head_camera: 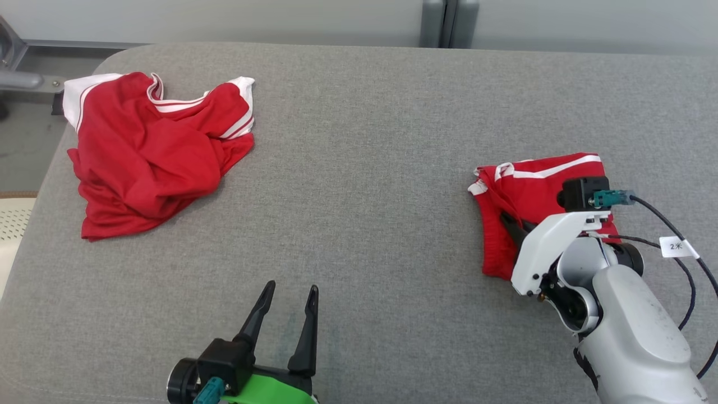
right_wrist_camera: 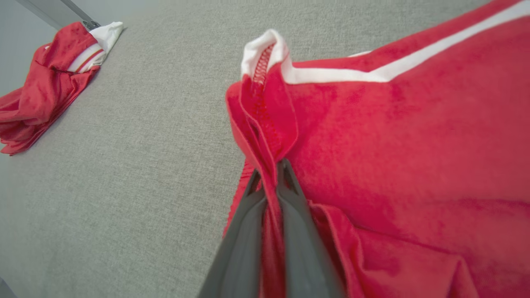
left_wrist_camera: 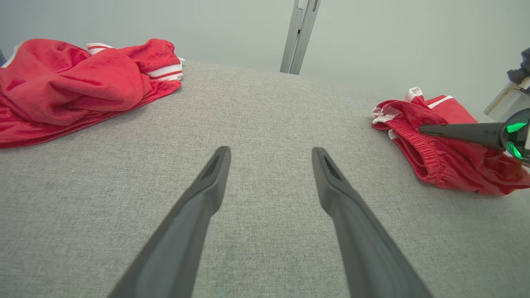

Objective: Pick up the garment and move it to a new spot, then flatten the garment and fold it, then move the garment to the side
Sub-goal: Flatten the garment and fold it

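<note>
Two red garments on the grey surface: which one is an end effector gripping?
The smaller red garment on the robot's right: the right end effector is shut on its edge. The larger crumpled garment at far left lies untouched.

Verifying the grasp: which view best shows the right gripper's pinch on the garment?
Right wrist view: the right gripper is seen close up, shut on a red fold of the garment. The head view has the wrist hiding most of the fingers; the left wrist view gives a distant side look, contact unclear.

garment [head_camera: 538,188] partly behind right forearm [head_camera: 634,325]
</note>
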Controlling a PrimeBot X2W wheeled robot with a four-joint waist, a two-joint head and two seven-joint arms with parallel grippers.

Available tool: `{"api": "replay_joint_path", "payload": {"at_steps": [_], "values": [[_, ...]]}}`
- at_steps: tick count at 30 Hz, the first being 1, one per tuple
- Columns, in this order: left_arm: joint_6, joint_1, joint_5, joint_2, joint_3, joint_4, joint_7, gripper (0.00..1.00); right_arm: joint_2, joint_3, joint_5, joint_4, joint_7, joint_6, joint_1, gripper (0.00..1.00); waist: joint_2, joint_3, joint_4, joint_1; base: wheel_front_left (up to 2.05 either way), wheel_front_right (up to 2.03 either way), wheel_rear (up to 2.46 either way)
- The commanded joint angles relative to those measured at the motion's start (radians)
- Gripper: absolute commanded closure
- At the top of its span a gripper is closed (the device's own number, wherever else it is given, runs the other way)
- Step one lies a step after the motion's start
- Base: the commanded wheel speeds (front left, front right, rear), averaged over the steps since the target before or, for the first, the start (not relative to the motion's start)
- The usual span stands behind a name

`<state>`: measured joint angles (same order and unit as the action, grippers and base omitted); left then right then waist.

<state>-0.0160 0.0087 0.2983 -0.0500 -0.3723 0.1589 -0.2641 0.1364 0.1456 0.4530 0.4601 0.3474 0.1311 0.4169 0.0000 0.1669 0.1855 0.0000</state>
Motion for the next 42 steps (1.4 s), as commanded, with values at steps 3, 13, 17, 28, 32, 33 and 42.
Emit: {"api": "replay_joint_path", "payload": {"at_steps": [3, 13, 17, 28, 32, 33, 42], "values": [[0.008, 0.023, -0.002, -0.001, 0.009, -0.003, 0.000, 0.00, -0.015, 0.013, -0.016, 0.004, -0.043, -0.001, -0.010, 0.00, 0.0000, -0.012, -0.006, 0.0000, 0.00, 0.00, 0.00], [-0.002, 0.063, -0.017, -0.002, 0.049, 0.001, 0.000, 0.00, 0.037, 0.125, 0.063, -0.176, -0.177, -0.001, -0.123, 0.00, 0.0000, -0.080, -0.082, 0.0000, 0.00, 0.00, 0.00], [-0.011, 0.088, -0.031, -0.002, 0.081, -0.010, 0.000, 0.00, 0.096, 0.129, 0.058, -0.252, -0.295, -0.001, -0.198, 0.00, 0.0000, -0.112, -0.113, 0.0000, 0.00, 0.00, 0.00], [-0.024, 0.186, -0.051, -0.002, 0.170, -0.069, 0.000, 0.00, 0.171, -0.056, -0.135, -0.153, -0.596, -0.001, -0.340, 0.00, 0.0000, -0.179, -0.159, 0.0000, 0.00, 0.00, 0.00], [-0.028, 0.198, -0.052, -0.002, 0.183, -0.072, 0.000, 0.00, 0.154, -0.094, -0.173, -0.107, -0.609, -0.001, -0.336, 0.55, 0.0000, -0.186, -0.158, 0.0000, 0.00, 0.00, 0.00], [-0.027, 0.197, -0.051, -0.002, 0.183, -0.073, 0.000, 0.00, 0.151, -0.089, -0.174, -0.089, -0.610, -0.001, -0.320, 1.00, 0.0000, -0.185, -0.156, 0.0000, 0.00, 0.00, 0.00], [-0.036, 0.151, -0.052, -0.002, 0.161, -0.066, 0.000, 0.00, 0.135, 0.033, -0.225, 0.115, -0.546, -0.001, -0.126, 1.00, 0.0000, -0.139, -0.120, 0.0000, 0.00, 0.00, 0.00]]}}
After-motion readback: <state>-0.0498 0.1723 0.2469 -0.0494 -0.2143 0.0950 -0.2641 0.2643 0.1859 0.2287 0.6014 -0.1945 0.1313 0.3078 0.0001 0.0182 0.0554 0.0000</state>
